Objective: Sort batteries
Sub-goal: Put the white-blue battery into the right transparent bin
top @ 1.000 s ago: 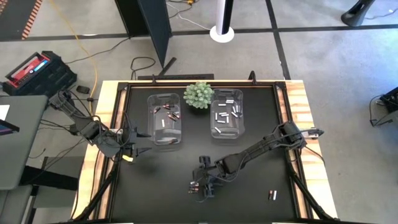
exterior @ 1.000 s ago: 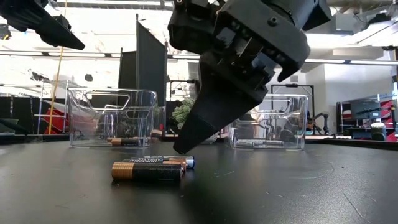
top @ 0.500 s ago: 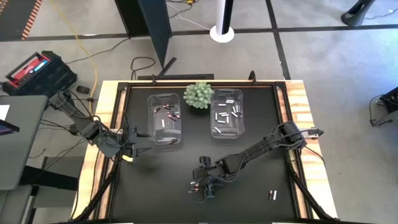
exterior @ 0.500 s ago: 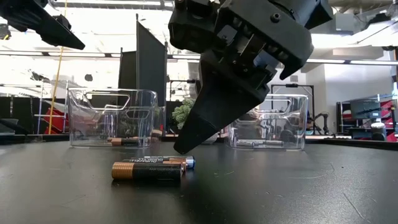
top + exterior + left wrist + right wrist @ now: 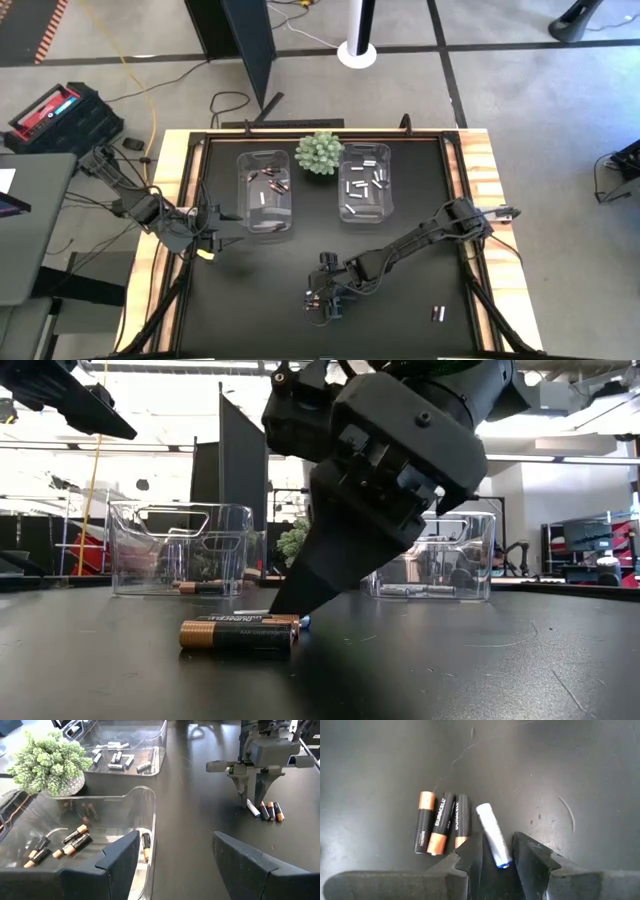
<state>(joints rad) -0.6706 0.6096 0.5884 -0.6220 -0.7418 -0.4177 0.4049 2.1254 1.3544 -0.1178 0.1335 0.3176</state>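
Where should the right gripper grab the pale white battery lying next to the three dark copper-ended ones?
Grip the pale white cylindrical battery across its round body, near the blue-tipped end, coming straight down from above. It lies flat and angles away from the three dark copper-ended batteries, so that end has the most room. The right gripper already straddles it there, fingers not yet closed on it.

You can read "DURACELL" in the right wrist view, printed lengthwise along the middle battery (image 5: 442, 822) of three dark, copper-ended cells lying side by side on the surface. In the low view, the front dark battery (image 5: 238, 634) near the surface's front edge carries the same brand word along its black body, though upside down and only partly legible. The pale battery (image 5: 493, 841) beside the three shows no lettering you can make out. The right-hand dark battery in the right wrist view also reads "DURACELL".
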